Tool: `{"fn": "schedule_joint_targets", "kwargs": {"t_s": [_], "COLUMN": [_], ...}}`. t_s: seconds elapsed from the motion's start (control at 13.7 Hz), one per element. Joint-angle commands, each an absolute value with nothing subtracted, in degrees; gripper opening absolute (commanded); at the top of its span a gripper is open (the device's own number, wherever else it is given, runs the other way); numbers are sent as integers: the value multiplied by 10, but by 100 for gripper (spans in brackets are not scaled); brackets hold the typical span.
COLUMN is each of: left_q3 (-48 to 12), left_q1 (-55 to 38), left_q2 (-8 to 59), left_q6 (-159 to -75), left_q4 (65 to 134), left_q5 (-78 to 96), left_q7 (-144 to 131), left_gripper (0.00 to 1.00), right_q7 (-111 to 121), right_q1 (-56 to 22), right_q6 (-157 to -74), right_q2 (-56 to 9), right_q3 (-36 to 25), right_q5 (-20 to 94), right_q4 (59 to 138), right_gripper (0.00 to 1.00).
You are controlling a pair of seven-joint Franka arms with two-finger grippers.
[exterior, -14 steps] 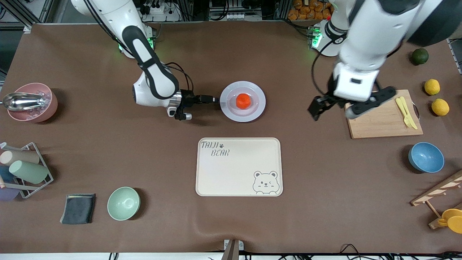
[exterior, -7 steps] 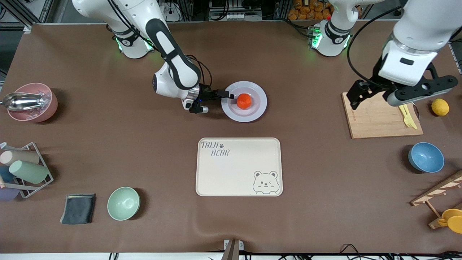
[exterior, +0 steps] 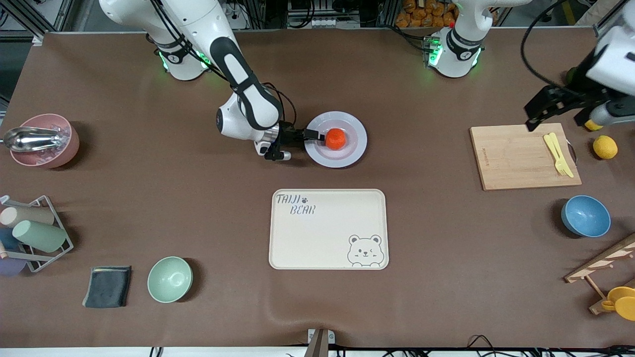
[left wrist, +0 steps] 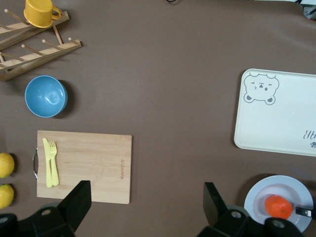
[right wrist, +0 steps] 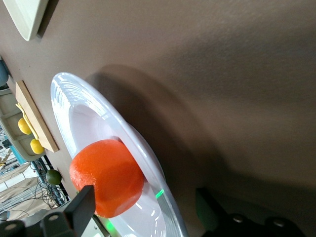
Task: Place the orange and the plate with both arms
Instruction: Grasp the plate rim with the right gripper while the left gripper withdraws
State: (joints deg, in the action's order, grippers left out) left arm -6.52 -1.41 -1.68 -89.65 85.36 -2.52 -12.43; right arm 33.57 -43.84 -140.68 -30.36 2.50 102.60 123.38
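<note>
The round pale lavender-white plate (exterior: 337,139) sits on the brown table, farther from the front camera than the cream bear-printed tray (exterior: 328,229), with the small reddish-orange orange (exterior: 336,138) resting at its centre. The right gripper (exterior: 313,134) lies low at the plate's rim on the right arm's side, fingers spread astride the rim, one over the plate near the fruit. If they close unevenly or lift tilted, I judge the orange could roll off. The left gripper (exterior: 554,102), fingers spread and empty, hangs above the table beside the bamboo cutting board (exterior: 521,158), still moving up and away from the plate.
</note>
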Motion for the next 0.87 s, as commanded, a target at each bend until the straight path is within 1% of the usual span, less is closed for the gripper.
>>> {"fn": "schedule_joint_targets", "kwargs": {"t_s": [0.0, 0.36, 0.58, 0.8], "left_q3": [-55, -54, -45, -44], "left_q1": [-19, -5, 4, 3], "left_q2": [-27, -48, -55, -65], "left_q6": [-875, -850, -850, -850], "left_q4": [855, 871, 890, 903], "left_q5": [-15, 5, 38, 40], "left_q7": [-94, -72, -72, -72], "left_gripper": [100, 100, 100, 100], "right_q7": [342, 342, 337, 320], "right_q1": [-452, -450, -446, -446], "right_q6": [-1417, -1417, -1419, -1465], "right_q2": [-315, -309, -287, -263], "right_q3": [20, 19, 19, 20], "right_q5": [1045, 1045, 1045, 1044], "right_q4": [1219, 1218, 1215, 1214], "right_gripper": [0, 0, 0, 0]}}
